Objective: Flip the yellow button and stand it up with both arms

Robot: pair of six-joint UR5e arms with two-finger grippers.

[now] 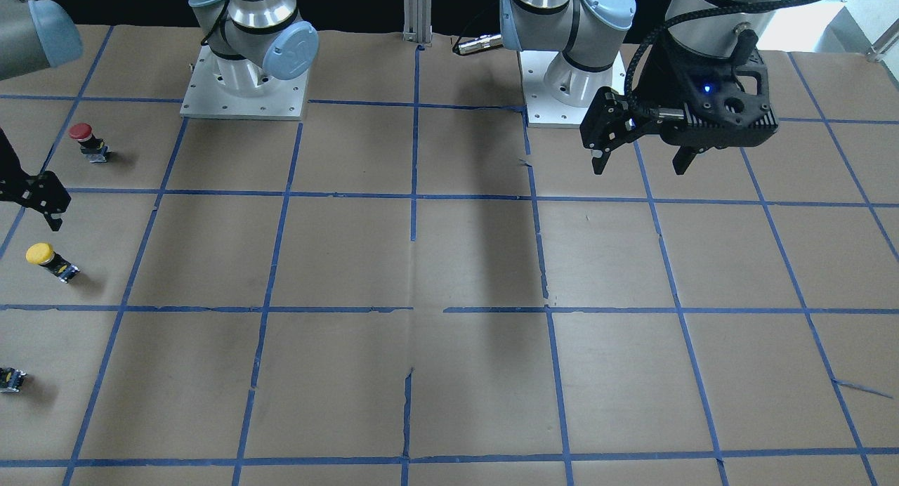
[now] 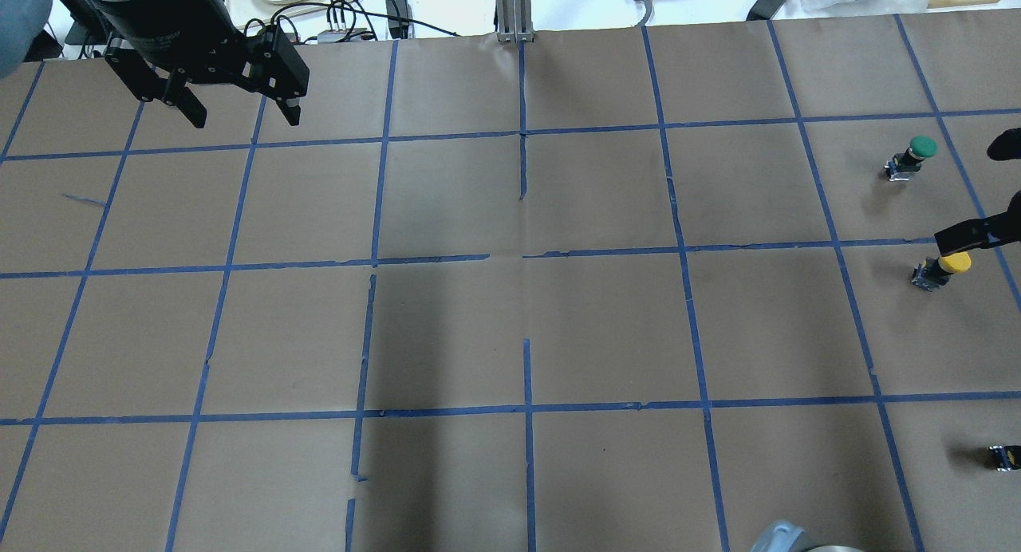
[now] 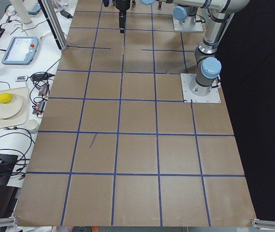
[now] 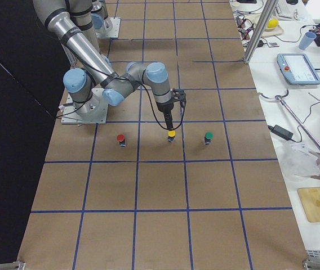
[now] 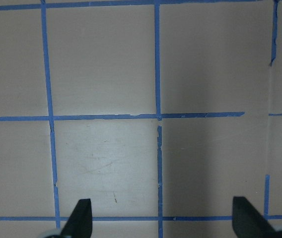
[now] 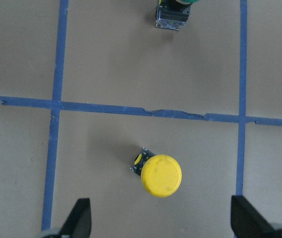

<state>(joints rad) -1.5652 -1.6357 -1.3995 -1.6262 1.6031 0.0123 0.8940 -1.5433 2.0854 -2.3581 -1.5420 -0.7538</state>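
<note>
The yellow button (image 6: 161, 175) stood cap-up on the tabletop (image 6: 106, 59), directly beneath the right gripper (image 6: 160, 201). It sat centred between that gripper's fingers, which were spread wide and clear of it. The left gripper (image 2: 246, 121) hung far across the tabletop, fingers likewise apart, holding nothing.

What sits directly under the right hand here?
The yellow button, cap up on the brown paper, untouched beneath the open right hand. Its cap hides most of its body.
</note>
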